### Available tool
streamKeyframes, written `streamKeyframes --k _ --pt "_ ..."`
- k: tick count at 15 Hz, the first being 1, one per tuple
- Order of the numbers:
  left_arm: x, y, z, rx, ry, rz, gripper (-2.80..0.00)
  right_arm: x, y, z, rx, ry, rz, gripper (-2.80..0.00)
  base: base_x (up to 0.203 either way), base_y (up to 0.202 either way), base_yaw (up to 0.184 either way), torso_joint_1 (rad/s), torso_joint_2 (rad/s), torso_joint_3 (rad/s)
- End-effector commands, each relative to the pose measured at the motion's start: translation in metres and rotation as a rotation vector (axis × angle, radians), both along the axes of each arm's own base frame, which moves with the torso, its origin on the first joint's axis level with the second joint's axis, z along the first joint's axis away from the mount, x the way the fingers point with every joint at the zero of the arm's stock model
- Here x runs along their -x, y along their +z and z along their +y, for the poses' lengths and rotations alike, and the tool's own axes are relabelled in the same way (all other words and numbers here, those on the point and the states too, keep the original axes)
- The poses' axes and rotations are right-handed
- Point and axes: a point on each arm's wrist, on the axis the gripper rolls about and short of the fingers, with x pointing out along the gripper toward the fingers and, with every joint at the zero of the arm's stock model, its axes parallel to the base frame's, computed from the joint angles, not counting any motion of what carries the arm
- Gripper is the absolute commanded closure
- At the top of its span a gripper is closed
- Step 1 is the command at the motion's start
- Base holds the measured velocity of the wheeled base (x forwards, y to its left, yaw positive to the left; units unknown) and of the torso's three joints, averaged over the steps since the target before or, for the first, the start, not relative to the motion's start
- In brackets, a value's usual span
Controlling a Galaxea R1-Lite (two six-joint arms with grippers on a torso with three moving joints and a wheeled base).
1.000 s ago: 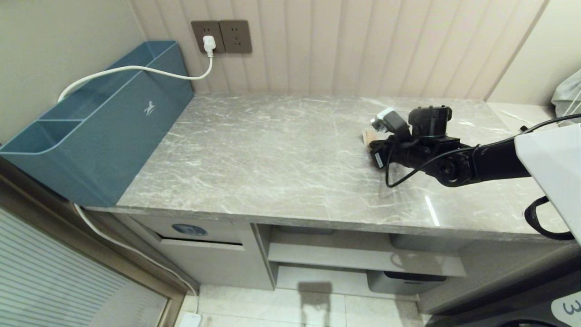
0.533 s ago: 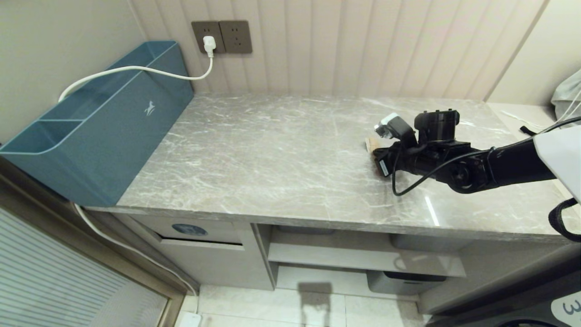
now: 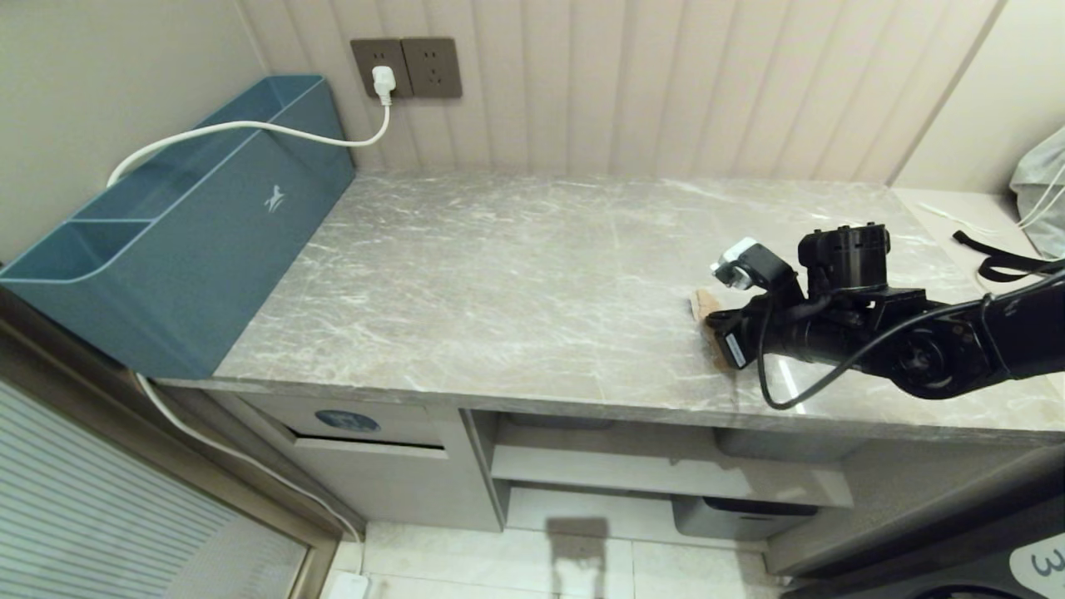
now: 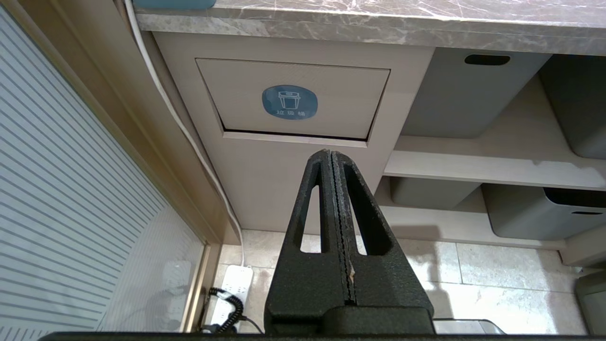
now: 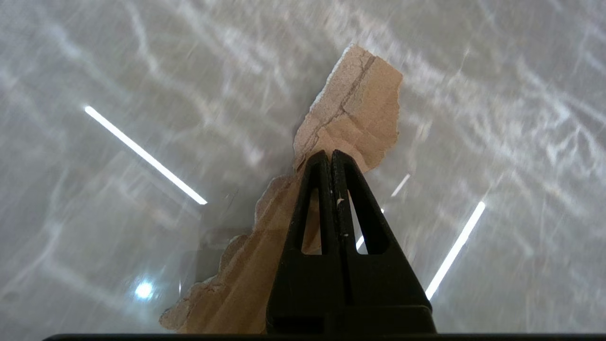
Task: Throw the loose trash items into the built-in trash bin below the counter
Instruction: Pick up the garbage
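Observation:
A torn brown cardboard scrap lies flat on the grey marble counter near its right front part. My right gripper is shut, its tips pressed on this scrap, with nothing seen between the jaws. My right arm reaches in level from the right. The built-in trash bin, a beige flap with a round blue sticker, sits under the counter's left end. My left gripper is shut and empty, parked low in front of that flap.
A long blue box stands along the counter's left edge, with a white cable running over it to a wall socket. Grey tubs fill shelves right of the bin. A power strip lies on the floor.
My right gripper has drawn back toward the counter's front right, and the cardboard scrap has slid along with it. The left arm has not moved.

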Motion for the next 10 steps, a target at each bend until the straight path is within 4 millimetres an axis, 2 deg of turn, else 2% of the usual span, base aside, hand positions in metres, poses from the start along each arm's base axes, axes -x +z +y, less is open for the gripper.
streamKeyframes --k 1,6,10 --pt "0.0 0.0 0.0 0.0 0.001 0.001 0.0 0.023 0.01 -0.004 -0.001 0.005 -0.013 0.0 0.0 0.0 0.0 0.0 0.0 0.0" --pt "0.0 0.0 0.0 0.0 0.001 0.001 0.0 0.064 0.011 -0.014 0.004 0.005 0.013 0.0 0.0 0.0 0.0 0.0 0.0 0.0" --pt "0.0 0.0 0.0 0.0 0.0 0.001 0.0 0.083 0.012 -0.019 0.006 0.006 0.017 0.0 0.0 0.0 0.0 0.0 0.0 0.0"
